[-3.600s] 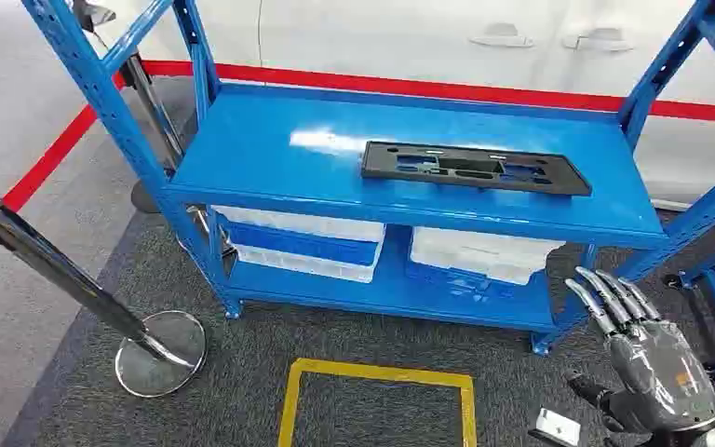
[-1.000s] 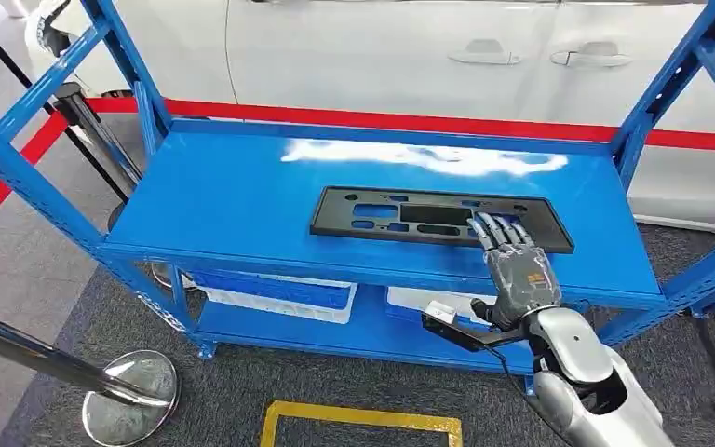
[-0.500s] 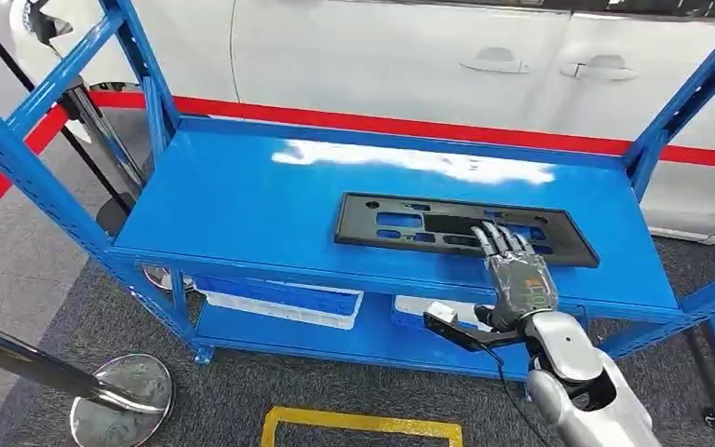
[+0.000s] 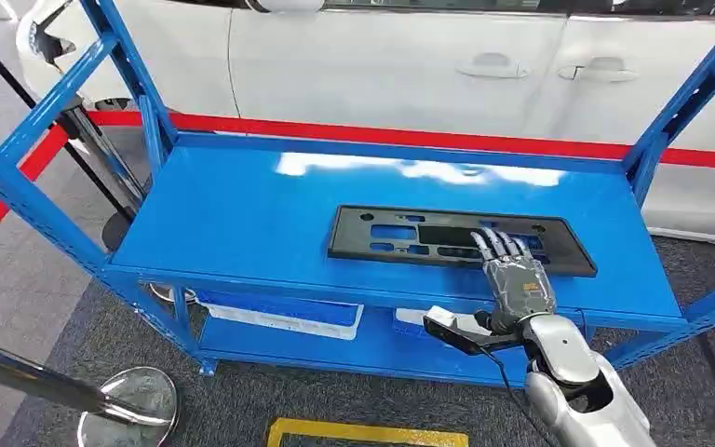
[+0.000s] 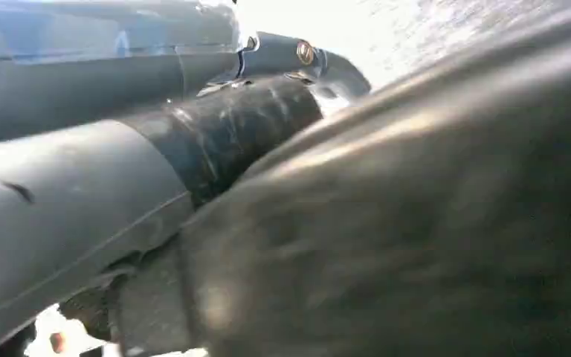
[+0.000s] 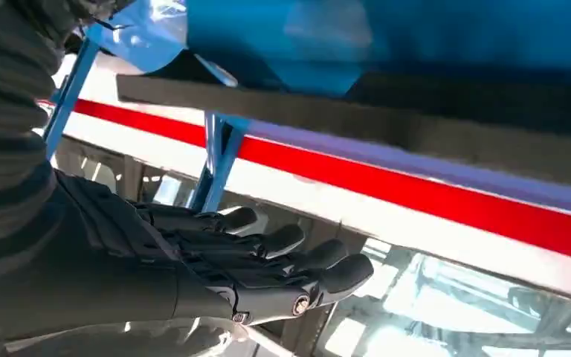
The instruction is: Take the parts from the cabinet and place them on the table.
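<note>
Black plate [image 4: 428, 237]: flat on the blue shelf [image 4: 242, 214], its right part under the fingers [image 4: 501, 244]. Right hand [image 4: 514, 272]: fingers straight, slightly apart, laid on the plate, gripping nothing.

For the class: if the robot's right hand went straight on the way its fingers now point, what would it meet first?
The right hand points across the blue shelf, fingers over the black plastic part. It would likely meet that part first; whether they already touch it is unclear.
</note>
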{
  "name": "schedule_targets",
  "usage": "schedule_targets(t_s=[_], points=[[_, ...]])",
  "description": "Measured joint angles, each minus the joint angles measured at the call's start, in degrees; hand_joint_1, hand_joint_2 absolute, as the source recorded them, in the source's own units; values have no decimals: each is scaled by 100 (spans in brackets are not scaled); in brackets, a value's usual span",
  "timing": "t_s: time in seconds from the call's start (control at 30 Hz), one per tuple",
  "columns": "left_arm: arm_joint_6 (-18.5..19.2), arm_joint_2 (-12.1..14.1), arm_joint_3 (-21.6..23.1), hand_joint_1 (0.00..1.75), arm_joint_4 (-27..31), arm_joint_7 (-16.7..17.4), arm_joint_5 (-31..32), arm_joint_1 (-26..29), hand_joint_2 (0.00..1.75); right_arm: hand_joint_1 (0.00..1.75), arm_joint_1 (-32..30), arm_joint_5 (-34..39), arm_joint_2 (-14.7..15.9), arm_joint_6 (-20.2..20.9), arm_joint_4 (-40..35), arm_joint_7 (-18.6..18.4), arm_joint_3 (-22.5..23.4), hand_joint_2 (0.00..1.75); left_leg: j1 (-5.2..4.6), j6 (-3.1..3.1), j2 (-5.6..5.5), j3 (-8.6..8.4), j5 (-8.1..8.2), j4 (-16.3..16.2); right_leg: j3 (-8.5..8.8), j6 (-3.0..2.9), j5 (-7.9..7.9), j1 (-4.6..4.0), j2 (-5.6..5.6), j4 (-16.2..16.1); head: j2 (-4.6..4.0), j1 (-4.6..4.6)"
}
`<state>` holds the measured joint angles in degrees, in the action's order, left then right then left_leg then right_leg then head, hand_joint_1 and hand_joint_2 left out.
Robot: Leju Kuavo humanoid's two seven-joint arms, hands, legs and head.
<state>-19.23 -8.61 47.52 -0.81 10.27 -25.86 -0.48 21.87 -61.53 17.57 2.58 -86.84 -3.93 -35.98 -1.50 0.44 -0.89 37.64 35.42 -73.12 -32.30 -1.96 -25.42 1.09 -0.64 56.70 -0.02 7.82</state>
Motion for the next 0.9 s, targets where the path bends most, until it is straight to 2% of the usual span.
schedule_targets(t_s=[0.03, 0.07, 0.13, 0.17, 0.2, 0.23, 0.33, 0.37, 0.4, 0.47, 0.5, 0.53, 0.57, 0.6, 0.63, 0.67, 0.7, 0.73, 0.77, 0.8, 0.83, 0.87, 0.9], points=[[0, 7, 9, 0, 0, -4, 2, -7, 0, 0, -3, 0, -13, 0, 26, 0, 0, 175, 5, -61, -1, 10, -98, -51, 30, 41, -32, 33, 1, 16, 0, 0], [0, 9, 13, 0, 0, 5, 2, -12, 0, 0, -3, 0, -28, 0, 33, 0, 0, 175, 18, -109, 5, -77, -292, 131, 43, 81, -63, 66, 8, 45, 0, 0], [-2, 17, 17, 0, 0, 44, 2, -21, 0, 0, 0, -2, -55, 0, 39, 0, 0, 175, 115, -220, 23, -456, -870, 1002, 57, 183, -159, 137, 33, 169, 0, 0], [0, 17, 17, 0, 0, 50, 2, -7, 0, 0, 2, -7, -66, 0, 44, 0, 2, 175, 109, -301, 17, -539, -796, 1174, 28, 244, -209, 120, 41, 226, 0, 2], [0, -4, 20, 0, -2, 50, 6, 0, 0, 0, 8, -9, -68, 2, 59, -2, 9, 175, 117, -271, -1, -537, -772, 1268, -26, 277, -234, 78, 59, 328, 0, 31], [-2, 2, 20, 0, -7, 53, 4, -2, 0, 0, 7, -11, -70, -2, 57, -2, 13, 175, 116, -70, -24, -579, -672, 1320, -94, 290, -219, 57, 74, 345, 0, 24], [-2, 4, 31, 0, -7, 50, 2, -13, 0, 0, 7, -11, -92, -2, 66, 2, 13, 175, 120, 70, -35, -565, -671, 1322, -98, 316, -244, 74, 67, 352, 0, 26], [0, 2, 35, 0, -7, 50, -2, -15, 0, 0, 9, -15, -96, -2, 70, 0, 17, 175, 123, 116, -36, -598, -663, 1336, -153, 346, -349, 83, 42, 559, 0, 24], [2, 2, 39, 0, -7, 53, -7, -13, 0, 0, 15, -22, -101, -2, 72, 2, 26, 175, 122, 138, -36, -626, -651, 1343, -285, 352, -471, 60, 42, 858, 0, 24], [4, 2, 90, 0, -7, 53, -22, -13, 0, 0, 23, -35, -105, 0, 74, 2, 28, 175, 106, 167, -33, -637, -634, 1344, -738, 342, -801, 25, 43, 1698, 0, 24], [4, 2, 105, 0, -7, 53, -22, -12, 0, 0, 13, -42, -114, 2, 90, 2, 28, 175, 91, 189, -34, -644, -619, 1344, -989, 314, -904, 6, 44, 2079, 0, 24], [4, 2, 109, 0, -7, 53, -22, -11, 0, 0, 5, -44, -118, 2, 105, 2, 28, 175, 72, 210, -38, -661, -603, 1344, -1122, 272, -851, -21, 46, 2207, 0, 24], [9, 0, 116, 0, -7, 53, -22, -10, 0, 0, 5, -48, -125, 2, 118, 2, 28, 175, 48, 228, -43, -696, -579, 1345, -1131, 203, -647, -62, 50, 2071, 0, 24], [13, -2, 124, 0, -7, 53, -22, -11, 0, 0, 6, -59, -129, 2, 120, 2, 28, 175, 14, 245, -52, -742, -550, 1347, -1030, 118, -365, -103, 56, 1729, 0, 24], [20, -7, 131, 0, -7, 53, -22, -12, 0, 0, 11, -63, -131, 2, 120, 2, 28, 175, -21, 261, -56, -808, -512, 1360, -840, -10, -12, -166, 67, 1220, 0, 24], [26, -26, 135, 0, -4, 53, -22, -8, 0, 0, 17, -74, -131, 2, 120, 2, 31, 175, -37, 280, -54, -877, -476, 1381, -678, -203, 224, -269, 87, 707, 0, 24], [28, -63, 135, 0, -7, 59, -22, -6, 0, 0, 13, -77, -131, 2, 133, 2, 33, 175, -60, 269, -52, -864, -458, 1419, -582, -320, 141, -259, 68, 724, 0, 35], [28, -52, 135, 0, -13, 68, -22, 9, 0, 0, 17, -79, -146, 2, 138, 7, 33, 175, -17, 250, -51, -900, -457, 1437, -528, -332, 175, -312, 60, 573, 0, 26], [28, -50, 135, 0, -20, 70, -24, 8, 0, 0, 21, -83, -149, 2, 142, 11, 33, 175, -1, 218, -42, -902, -466, 1461, -506, -353, 134, -326, 57, 532, 0, 28], [28, -50, 136, 0, -22, 70, -22, 6, 0, 0, 29, -85, -149, 2, 144, 2, 35, 175, 0, 213, -36, -924, -465, 1518, -484, -366, 122, -327, 59, 486, 0, 26], [28, -48, 135, 0, -24, 70, -20, -5, 0, 0, 33, -90, -149, 0, 142, 7, 37, 175, -44, 199, -25, -984, -470, 1600, -386, -379, 113, -301, 56, 325, 0, 28], [26, -33, 138, 0, -26, 70, -20, -9, 0, 0, 23, -90, -177, 0, 131, 7, 37, 175, -65, 184, -8, -1024, -410, 1613, -191, -292, 100, -176, 10, 74, 0, 28], [28, -31, 138, 0, -28, 68, -17, -8, 0, 0, 29, -90, -192, 0, 135, 7, 37, 175, -71, 131, -5, -950, -327, 1414, -99, -285, 108, -165, 28, -57, 0, 33]])
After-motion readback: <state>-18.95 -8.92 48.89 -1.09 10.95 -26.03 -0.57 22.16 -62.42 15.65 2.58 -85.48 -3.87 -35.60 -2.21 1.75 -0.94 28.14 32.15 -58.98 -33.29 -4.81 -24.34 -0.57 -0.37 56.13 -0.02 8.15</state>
